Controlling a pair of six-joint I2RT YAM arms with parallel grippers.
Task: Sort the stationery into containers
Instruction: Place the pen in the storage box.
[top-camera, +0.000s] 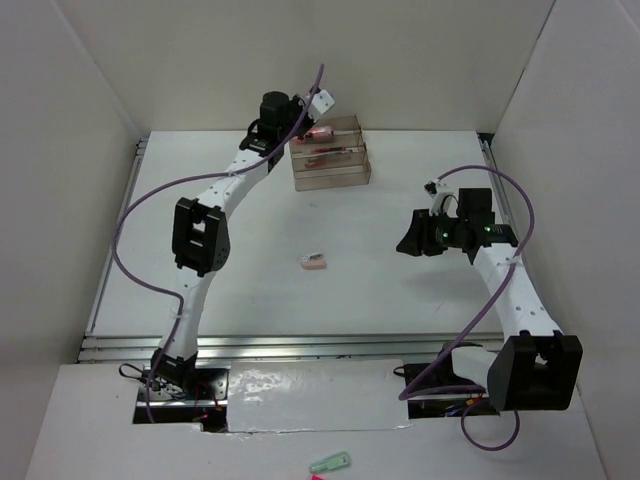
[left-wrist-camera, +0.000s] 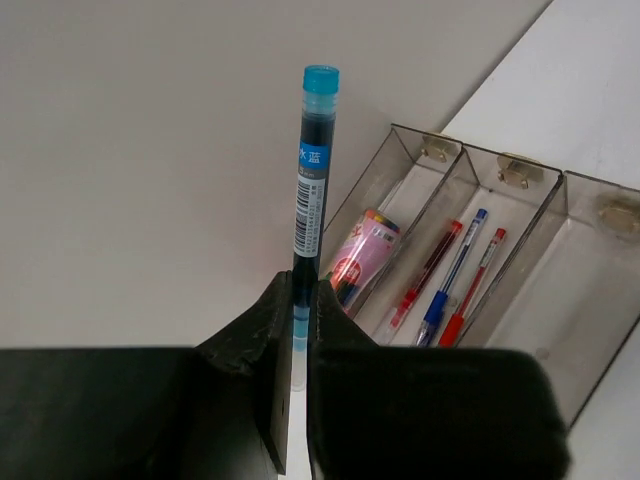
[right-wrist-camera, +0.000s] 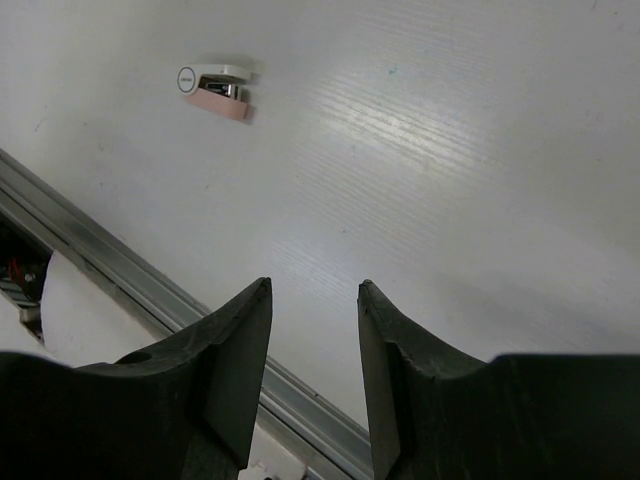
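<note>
Holding: left pincer (left-wrist-camera: 303, 292) clamped on blue pen (left-wrist-camera: 312, 170), long axis crosswise to fingers. Organiser (left-wrist-camera: 560, 300) just beside pen; your likely target is its middle compartment, beside red and blue pens (left-wrist-camera: 440, 290). Right pincer (right-wrist-camera: 315, 300) spread, empty, well apart from organiser; stapler (right-wrist-camera: 215, 90) on table.

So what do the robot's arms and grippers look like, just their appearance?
The left arm and right arm have white links with chunky black joint housings. A purple cable loops loosely along each. The right wrist shows small green lights. The left gripper and right gripper have matte black, wedge-shaped fingers.
</note>
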